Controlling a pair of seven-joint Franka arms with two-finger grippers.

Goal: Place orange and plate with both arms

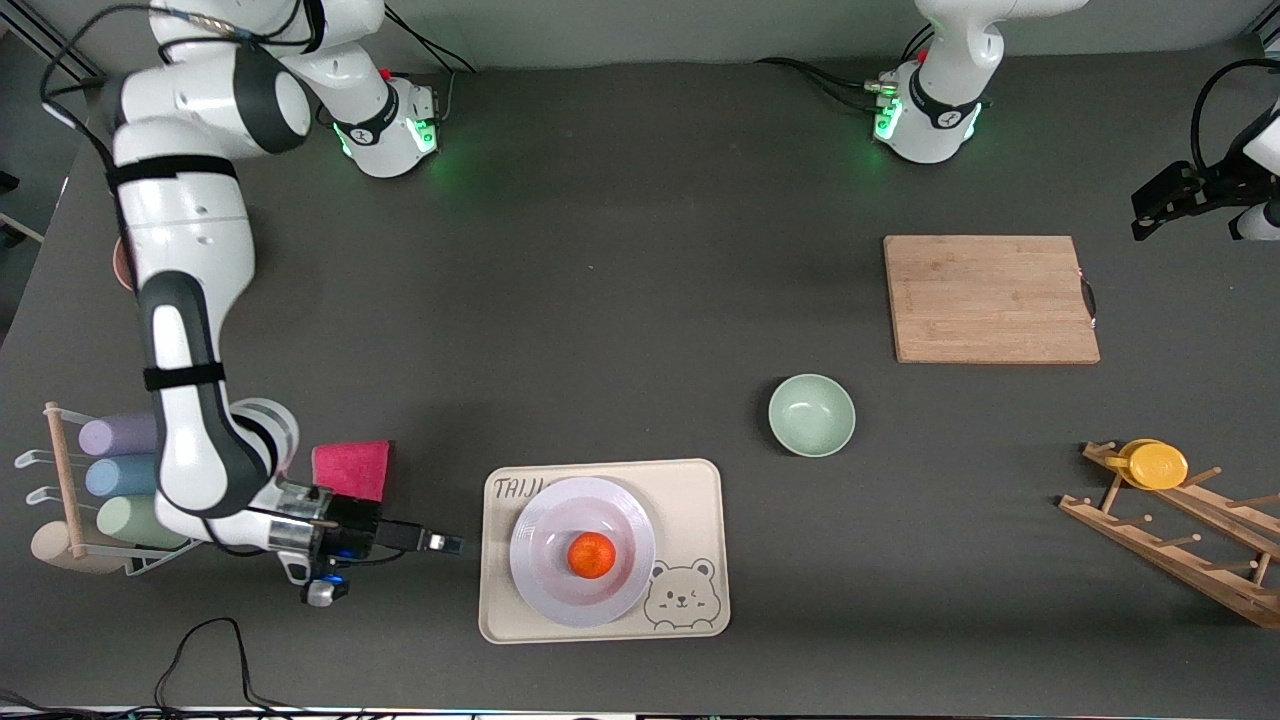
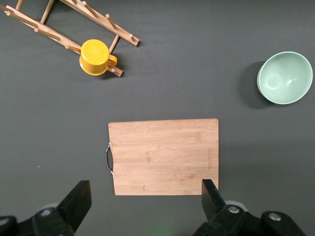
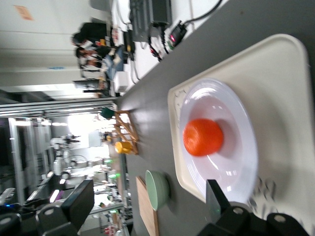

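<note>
The orange [image 1: 591, 555] lies in the middle of the pale plate [image 1: 533, 540], which rests on a cream bear tray [image 1: 695, 500] near the front camera. My right gripper [image 1: 441, 543] hangs low beside the tray, toward the right arm's end of the table. It is turned sideways with its fingers pointing at the tray. The right wrist view shows this gripper [image 3: 147, 199] open and empty, with the orange [image 3: 203, 136] and plate [image 3: 235, 172] ahead of it. My left gripper [image 1: 1150, 208] waits high over the table beside the cutting board [image 2: 162, 155], open [image 2: 145, 196] and holding nothing.
A wooden cutting board [image 1: 990, 298] lies toward the left arm's end. A mint-green bowl [image 1: 811, 414] sits between it and the tray. A wooden rack [image 1: 1180, 540] carries a yellow cup [image 1: 1155, 464]. A pink cloth [image 1: 352, 468] and a stand of pastel cups [image 1: 120, 470] flank the right arm.
</note>
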